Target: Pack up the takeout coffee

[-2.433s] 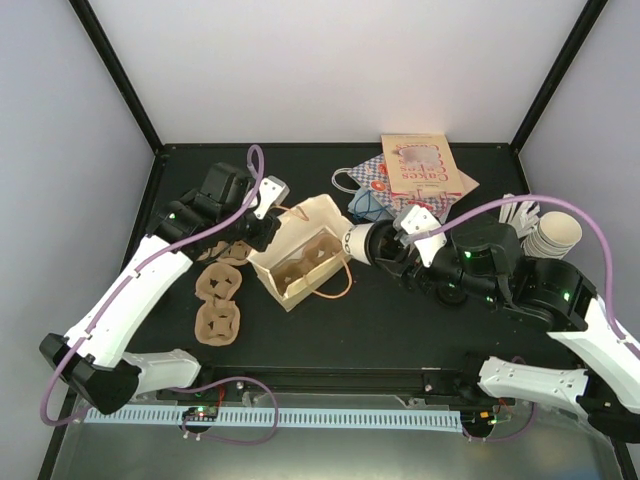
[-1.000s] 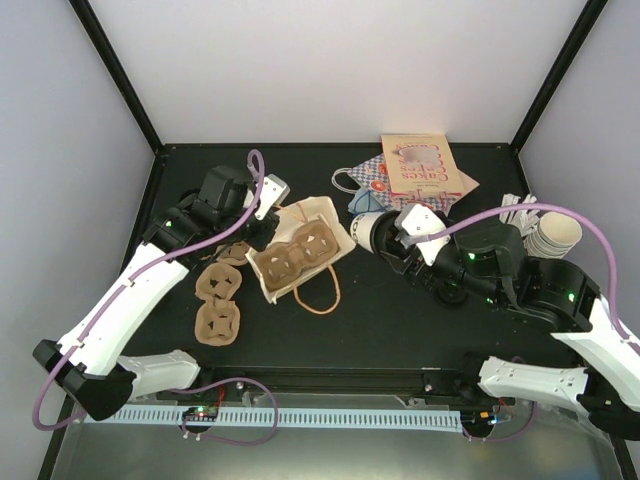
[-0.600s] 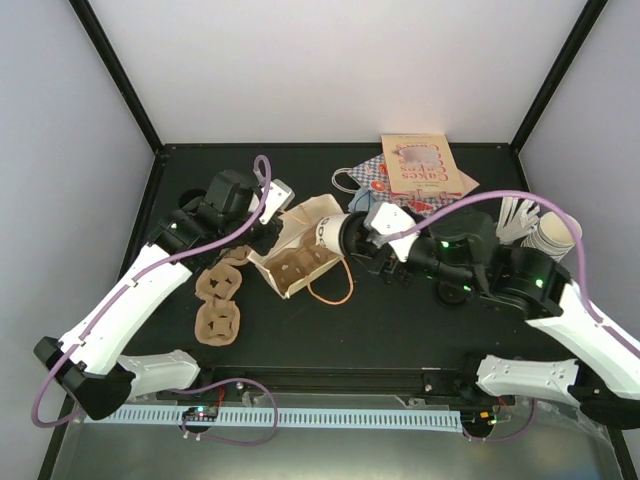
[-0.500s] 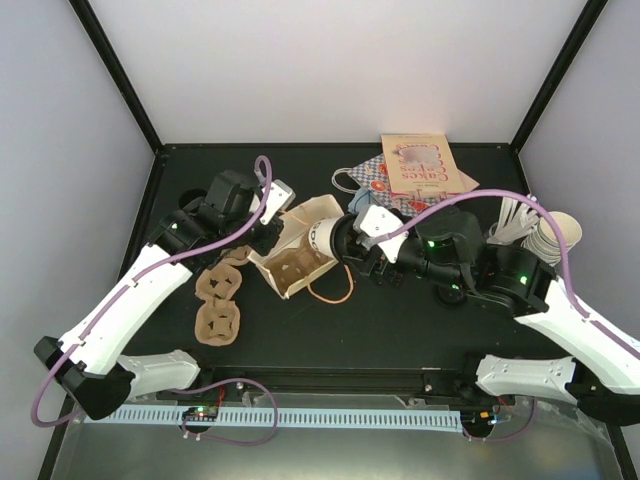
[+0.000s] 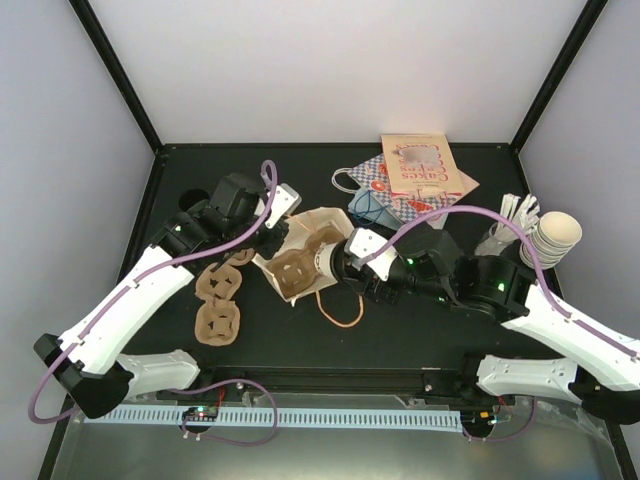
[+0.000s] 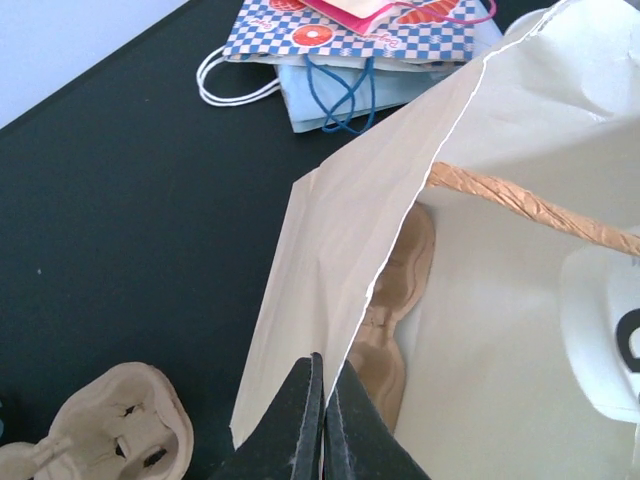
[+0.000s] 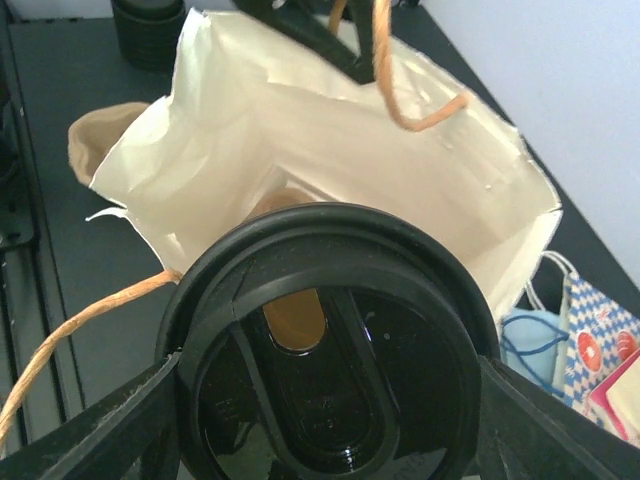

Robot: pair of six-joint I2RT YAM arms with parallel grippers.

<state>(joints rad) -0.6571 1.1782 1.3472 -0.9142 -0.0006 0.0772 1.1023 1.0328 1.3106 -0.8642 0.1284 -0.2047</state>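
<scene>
The takeout coffee [image 5: 323, 263], a cream cup with a black lid [image 7: 330, 350], lies sideways in my right gripper [image 5: 341, 268], base end pointing into the mouth of the tan paper bag [image 5: 303, 232]. In the right wrist view a dark finger [image 7: 95, 430] presses each side of the lid, and the bag [image 7: 330, 130] gapes just beyond it. My left gripper [image 5: 270, 230] is shut on the bag's torn upper edge [image 6: 345, 320], holding it up. A brown cup carrier [image 6: 400, 290] shows inside the bag, and the cup's white wall [image 6: 600, 330] shows at the bag's right.
Brown cup carriers [image 5: 218, 300] lie left of the bag. Patterned paper bags [image 5: 410, 175] sit at the back. Nested lidless cups [image 5: 553, 235] stand far right. The bag's twine handle [image 5: 342, 310] loops on the table in front. A black cylinder [image 7: 150, 25] stands beyond the bag.
My right arm has shifted slightly left and down with the cup, at the bag's mouth. The bag has shifted and its handle loop moved. My left gripper kept its hold.
</scene>
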